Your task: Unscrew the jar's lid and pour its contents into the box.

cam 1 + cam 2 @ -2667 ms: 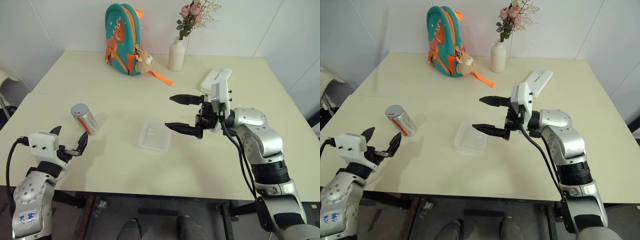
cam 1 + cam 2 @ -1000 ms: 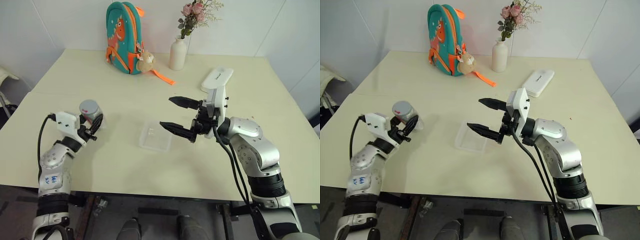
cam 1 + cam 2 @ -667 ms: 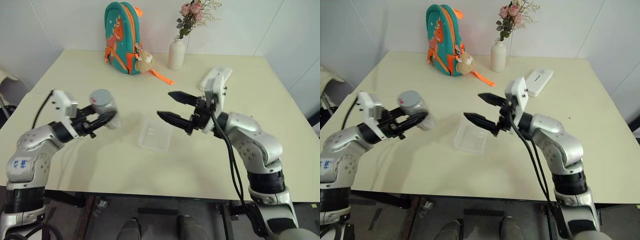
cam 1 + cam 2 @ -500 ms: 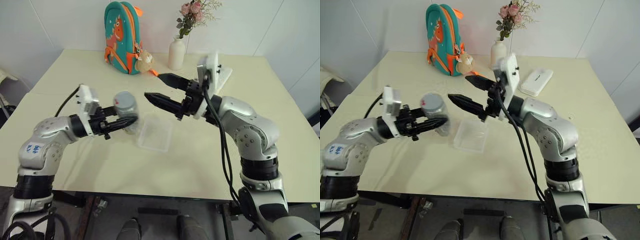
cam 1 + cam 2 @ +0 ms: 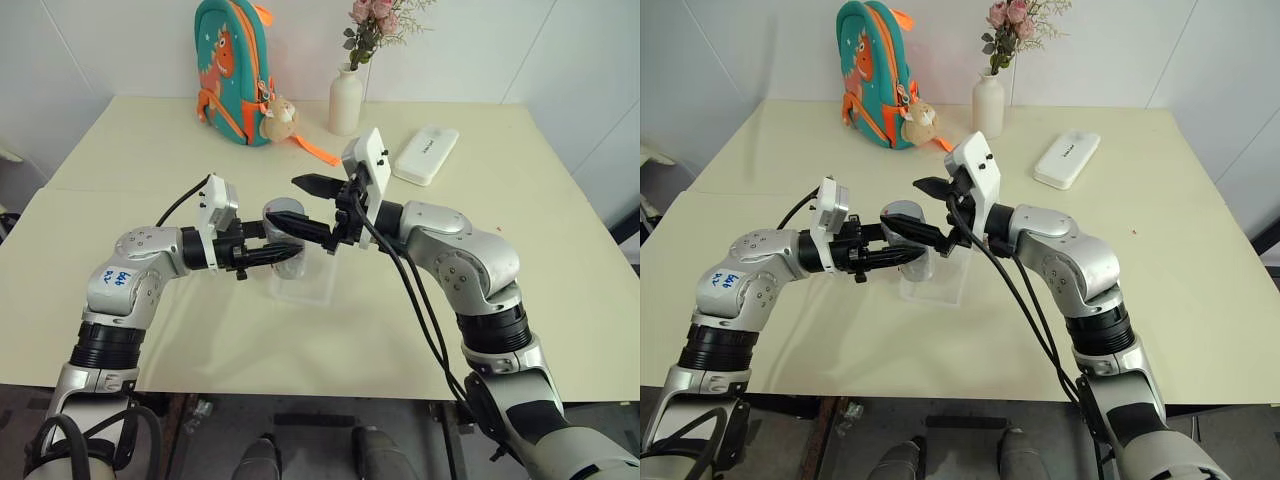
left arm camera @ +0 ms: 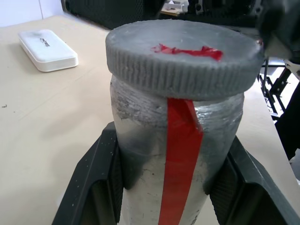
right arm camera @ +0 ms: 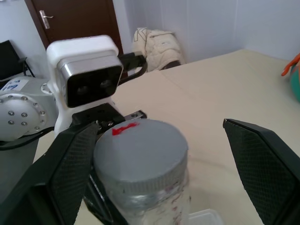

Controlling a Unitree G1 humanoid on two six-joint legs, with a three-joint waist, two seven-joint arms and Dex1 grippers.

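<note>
With the left gripper (image 5: pixel 262 254) clenched around the jar (image 5: pixel 284 238) body, jar is upright, held off the table (image 5: pixel 520 250) directly above the box (image 5: pixel 318 288), centre of the workspace. Right gripper (image 5: pixel 315 207) is spread wide, its two black fingers straddling the lid (image 7: pixel 138 153) from roughly 3 o'clock of the jar, grasping nothing yet; one finger passes in front of the cap, the other sits behind it.

Step in hand, as I read it: seat the right fingers on the lid rim and unscrew.

How to do it well:
- Left wrist view shows both fingers gripping below the cap's ribbed edge, so the lid is free to turn. Keep that grip low, don't let it creep up.
- Centre the lid between the right fingers before closing; right wrist view has it offset toward one finger, so an off-centre pinch would likely tip the jar.
- Close on the ribbed rim, not the flat top with the red tape mark.
- Turn about the jar's own axis; any sideways pull will twist the jar in the left grip.
- Keep the jar upright until the cap is off, else the contents spill early. Contents not visible through the silvery wall.

Clutter: backpack (image 5: pixel 232 60) at 11 o'clock, vase (image 5: pixel 345 100) at 12, white case (image 5: pixel 426 154) at 2; all well apart.
</note>
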